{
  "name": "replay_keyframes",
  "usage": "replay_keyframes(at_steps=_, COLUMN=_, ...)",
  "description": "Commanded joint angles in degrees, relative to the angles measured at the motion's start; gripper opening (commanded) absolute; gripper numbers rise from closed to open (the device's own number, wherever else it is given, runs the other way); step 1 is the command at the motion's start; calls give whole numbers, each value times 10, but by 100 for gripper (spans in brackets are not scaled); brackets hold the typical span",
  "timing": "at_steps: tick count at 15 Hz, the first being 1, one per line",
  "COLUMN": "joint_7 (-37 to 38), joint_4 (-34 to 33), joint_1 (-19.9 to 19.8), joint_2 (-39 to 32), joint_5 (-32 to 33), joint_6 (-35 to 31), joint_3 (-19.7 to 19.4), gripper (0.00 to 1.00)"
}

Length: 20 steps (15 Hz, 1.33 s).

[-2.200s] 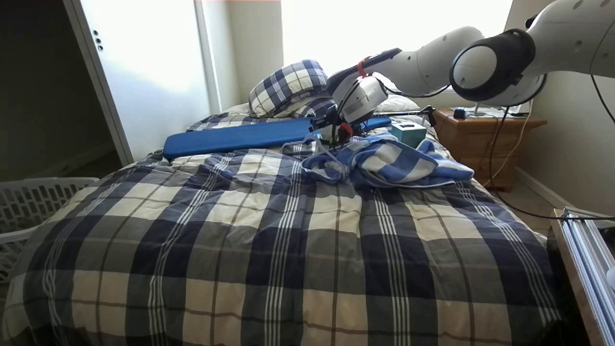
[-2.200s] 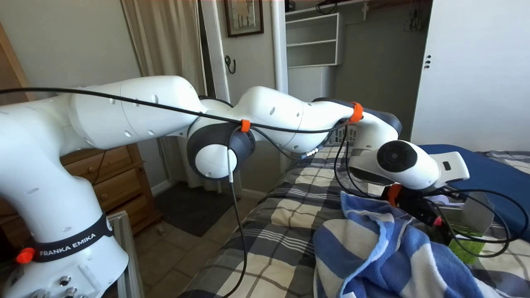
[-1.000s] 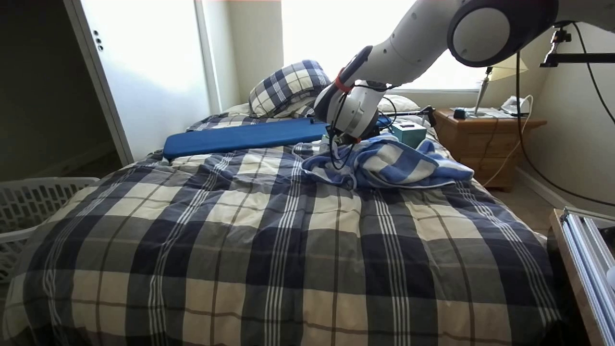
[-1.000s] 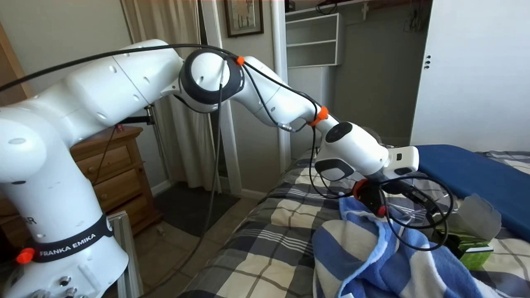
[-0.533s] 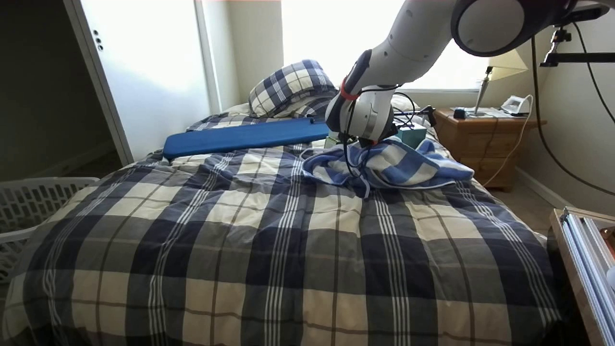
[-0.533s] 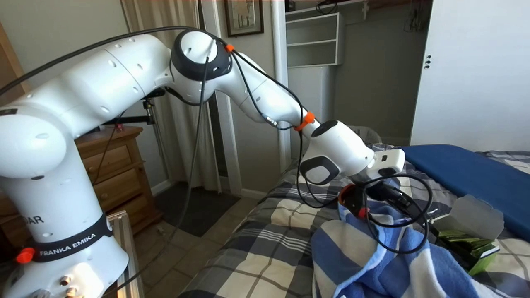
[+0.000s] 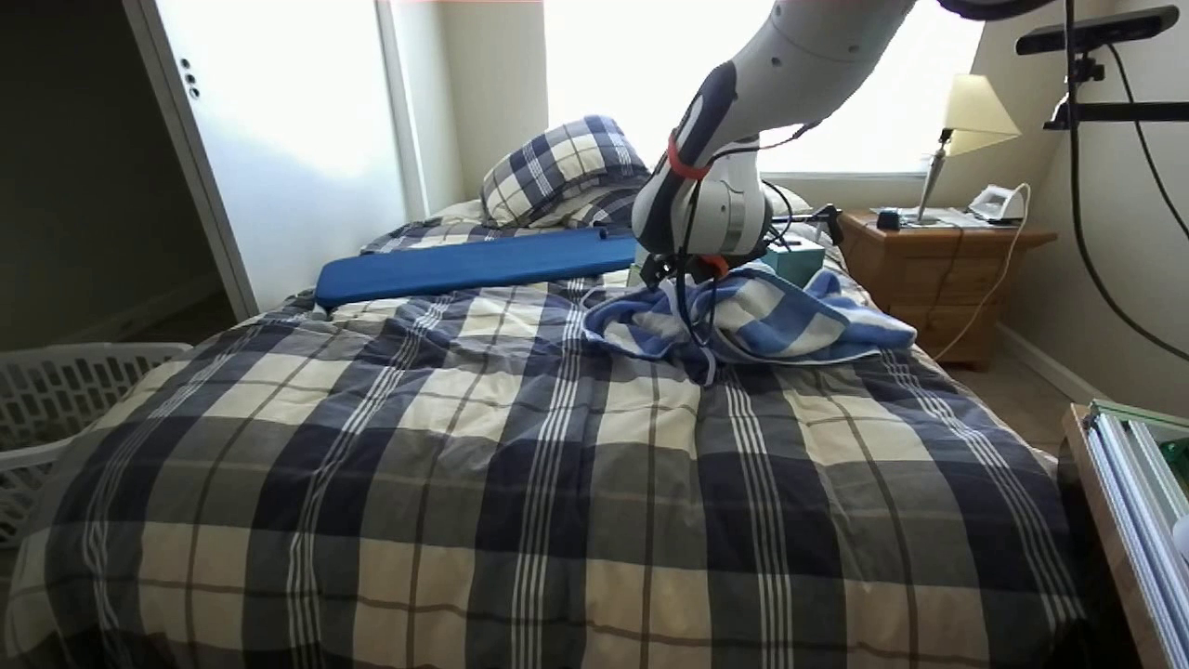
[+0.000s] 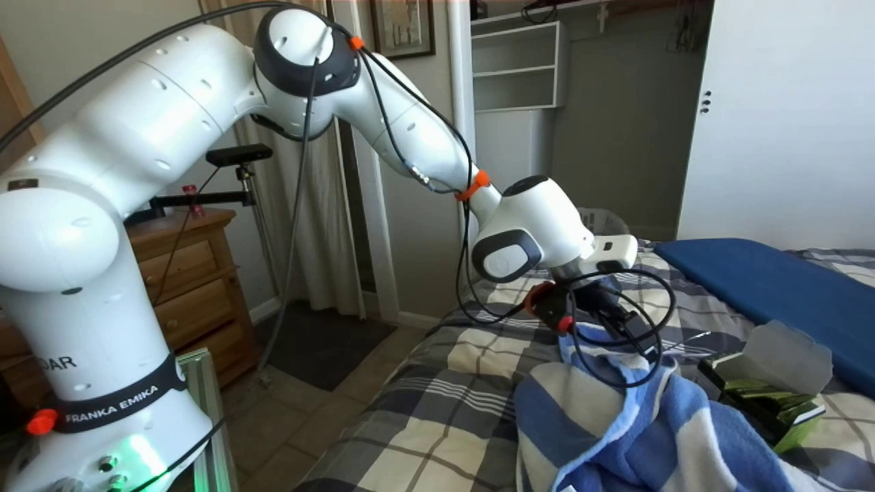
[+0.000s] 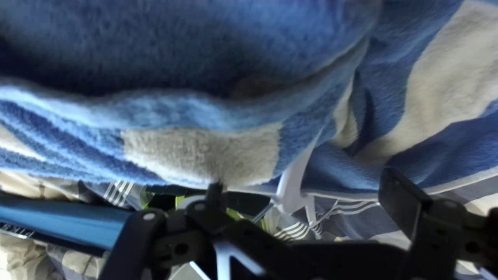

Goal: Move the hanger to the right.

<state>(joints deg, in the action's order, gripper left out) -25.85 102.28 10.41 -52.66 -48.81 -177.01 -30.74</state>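
Observation:
The pale lilac hanger (image 9: pixel 293 186) lies against the blue and white towel (image 9: pixel 202 153) in the wrist view, partly covered by its folds. In an exterior view one end of the hanger (image 7: pixel 710 367) sticks out at the towel's near edge. My gripper (image 9: pixel 307 198) stands open around the hanger, a dark finger on either side and a gap to each. From outside, the gripper (image 8: pixel 632 338) points down over the towel (image 8: pixel 601 417), partly behind looped cables. Much of the hanger is hidden there.
A blue ironing board (image 7: pixel 464 269) lies across the bed behind the towel. An open green box (image 8: pixel 765 403) stands beside the towel, and a teal box (image 7: pixel 797 265) is behind it. The plaid bed (image 7: pixel 464 446) spreads in front. A white basket (image 7: pixel 84 372) sits at the side.
The hanger shifted right with my gripper in an exterior view, then stayed on the towel. My gripper has opened, and the arm has drawn back.

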Motion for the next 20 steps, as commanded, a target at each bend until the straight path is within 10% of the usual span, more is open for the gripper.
replay_keyframes(at_steps=1, joint_7=88, joint_4=74, joint_1=-27, joint_2=89, joint_5=140, joint_6=31, joint_3=43, gripper=100)
replay_keyframes(at_steps=13, joint_7=191, joint_4=42, joint_1=-185, joint_2=126, joint_5=397, joint_6=93, joint_3=227, gripper=100)
replay_keyframes(at_steps=20, joint_7=214, joint_4=41, joint_1=-185, joint_2=116, joint_5=408, joint_6=74, joint_3=227, gripper=100)
